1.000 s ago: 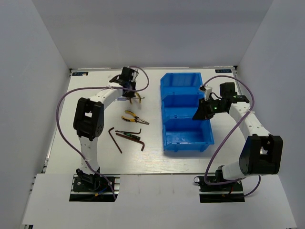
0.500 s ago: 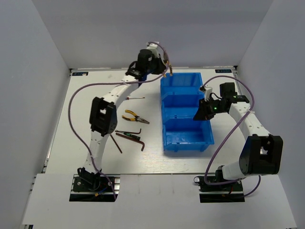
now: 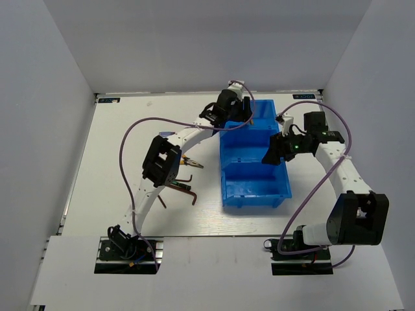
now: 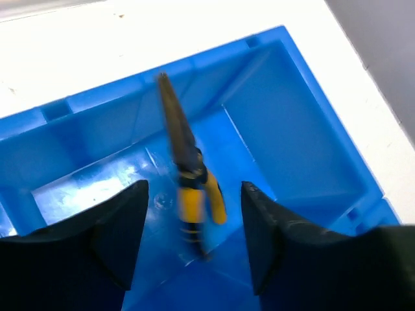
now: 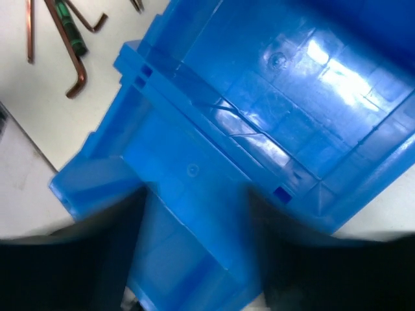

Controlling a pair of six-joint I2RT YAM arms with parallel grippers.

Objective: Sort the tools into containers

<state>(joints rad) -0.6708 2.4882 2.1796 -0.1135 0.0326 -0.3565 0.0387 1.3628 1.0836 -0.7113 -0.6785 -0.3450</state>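
The left arm reaches over the far compartment of the blue bin (image 3: pixel 254 186). In its wrist view the left end effector (image 4: pixel 194 194) has its two dark fingers (image 4: pixel 120 223) wide apart, and they hold nothing. Between them, lower down, a pair of pliers (image 4: pixel 188 188) is seen inside this compartment. Its dark nose points toward the far wall and its yellow handles are toward the camera. The pliers look blurred, so I cannot tell if they already rest on the blue floor or are just above it. They do not touch either finger.

The right end effector (image 3: pixel 273 154) hangs above the right wall of the bin, near the border between the middle and the near compartment. Its fingers are blurred in the wrist view, but they stand apart, with only the blue plastic under them.

On the white bench (image 3: pixel 117 162), left of the bin, other tools lie in a loose group. There is a second pair of pliers (image 3: pixel 192 163), partly hidden behind the left arm. There are also brown L-shaped hex keys (image 5: pixel 76 68) and a thin tool with a green mark (image 5: pixel 68 26).
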